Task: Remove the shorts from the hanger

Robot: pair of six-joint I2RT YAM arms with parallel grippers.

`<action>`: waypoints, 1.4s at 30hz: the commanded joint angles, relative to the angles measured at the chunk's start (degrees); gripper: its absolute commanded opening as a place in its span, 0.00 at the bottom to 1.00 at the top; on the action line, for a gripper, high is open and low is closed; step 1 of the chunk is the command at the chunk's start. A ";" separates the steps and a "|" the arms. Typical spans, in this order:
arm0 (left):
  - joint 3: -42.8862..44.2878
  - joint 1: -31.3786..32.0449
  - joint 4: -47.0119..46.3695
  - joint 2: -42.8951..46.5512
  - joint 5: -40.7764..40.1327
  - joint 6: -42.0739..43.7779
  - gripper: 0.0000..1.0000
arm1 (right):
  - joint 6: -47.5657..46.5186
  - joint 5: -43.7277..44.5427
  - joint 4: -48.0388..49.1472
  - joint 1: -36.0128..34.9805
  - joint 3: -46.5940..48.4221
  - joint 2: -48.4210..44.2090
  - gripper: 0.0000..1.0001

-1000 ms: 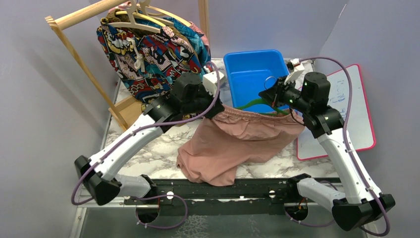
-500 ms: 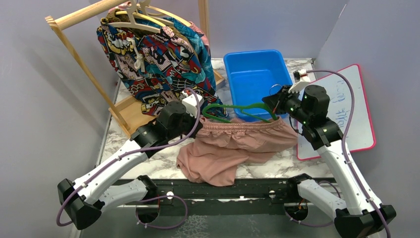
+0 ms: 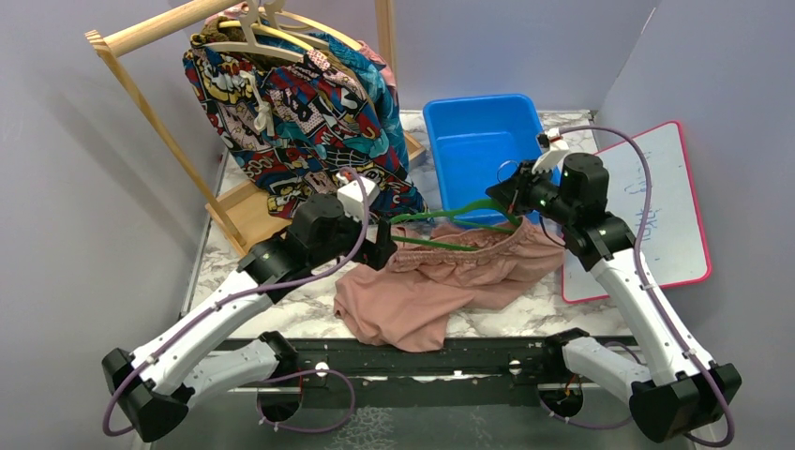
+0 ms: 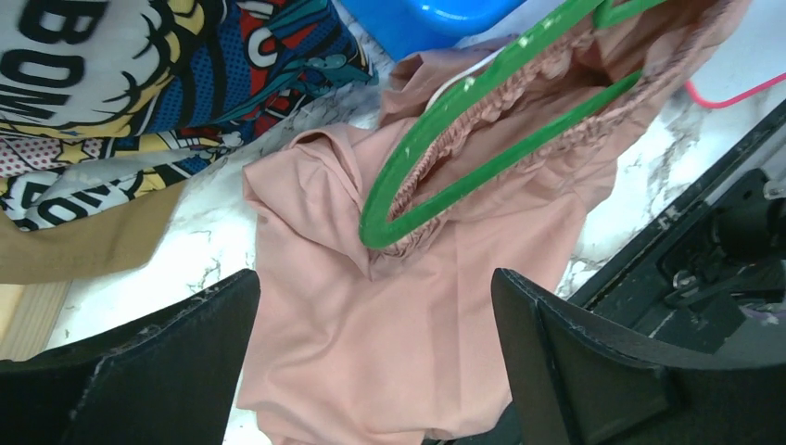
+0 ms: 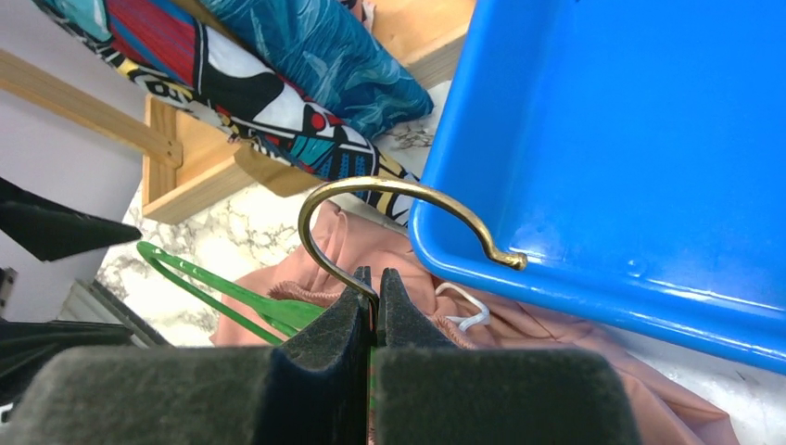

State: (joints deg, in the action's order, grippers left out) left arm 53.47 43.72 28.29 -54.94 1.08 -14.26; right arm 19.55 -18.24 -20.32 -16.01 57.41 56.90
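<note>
Dusty pink shorts (image 3: 422,291) lie on the worktop (image 3: 525,305), waistband looped round the green hanger (image 4: 369,222). The right hand (image 5: 374,287) is clamped on its brass hook (image 5: 371,185); the left hand (image 4: 375,306) hangs with jaws apart. The left should take the hanger's freed end while the right lets go of the hook and grips the shorts.

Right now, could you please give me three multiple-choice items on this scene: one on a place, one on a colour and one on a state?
1. On the table, the pink shorts lie:
A. at its far left edge
B. in its middle
C. at its far right edge

2. The hanger is:
A. red
B. white
C. green

3. The right pincer is:
A. shut on the hanger's hook
B. wide open
C. out of view

Answers: 1 B, the heap sits mid-table; 2 C, its bars show green in the left wrist view; 3 A, the jaws clamp the brass hook.
</note>
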 commanded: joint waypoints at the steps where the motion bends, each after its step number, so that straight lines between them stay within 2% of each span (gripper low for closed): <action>1: 0.17 -0.26 0.10 4.15 2.30 2.48 0.99 | -2.74 -7.52 1.23 0.41 -0.02 0.26 0.01; 8: 3.33 -0.22 1.49 -0.44 7.95 5.77 0.99 | -5.62 -18.94 2.37 0.43 -1.07 0.80 0.01; 13: 4.46 -0.30 2.21 -3.99 17.70 7.84 0.99 | -7.47 -23.05 1.94 0.37 -1.07 0.95 0.01; 16: 3.91 -0.29 1.99 -5.56 23.20 8.06 0.92 | -6.39 -23.66 2.63 0.38 -1.15 0.97 0.01; 17: 3.73 -0.30 1.62 -5.86 25.04 8.21 0.85 | -6.11 -24.04 2.88 0.37 -1.28 0.98 0.01; 21: 3.64 -0.32 1.16 -6.73 28.37 8.99 0.47 | -5.09 -25.42 3.78 0.37 -1.62 1.37 0.01; 24: 3.68 -0.33 1.14 -6.72 28.83 9.29 0.08 | -4.35 -24.87 3.07 0.39 -1.39 1.58 0.03; 25: 3.65 -0.24 1.13 -6.59 28.89 9.22 0.00 | -4.14 -23.68 2.43 0.42 -1.06 1.55 0.06; 28: 3.29 -0.27 1.05 -5.74 28.61 9.20 0.00 | -2.63 -15.59 -1.93 0.43 0.60 1.71 0.22; 34: 1.45 -0.28 0.60 -3.53 27.35 8.88 0.00 | -2.71 -1.89 -10.60 0.42 2.88 -0.25 0.70; 36: 0.84 -0.35 0.14 -2.90 27.91 8.58 0.00 | -2.64 -0.49 -11.25 0.42 1.68 -2.50 0.75; 38: 0.44 -0.28 0.00 -2.29 28.09 8.46 0.00 | -1.60 2.15 -12.21 0.44 -0.24 -4.95 0.76; 42: 0.20 -0.26 -0.12 -1.40 27.88 7.84 0.00 | 5.47 14.35 -17.42 0.42 -3.60 -9.10 0.77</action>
State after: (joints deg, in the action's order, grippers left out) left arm 54.13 43.57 30.26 -58.46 28.38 -5.85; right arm 18.57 -17.80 -31.11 -15.79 56.77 51.53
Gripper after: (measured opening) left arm 0.042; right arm 0.767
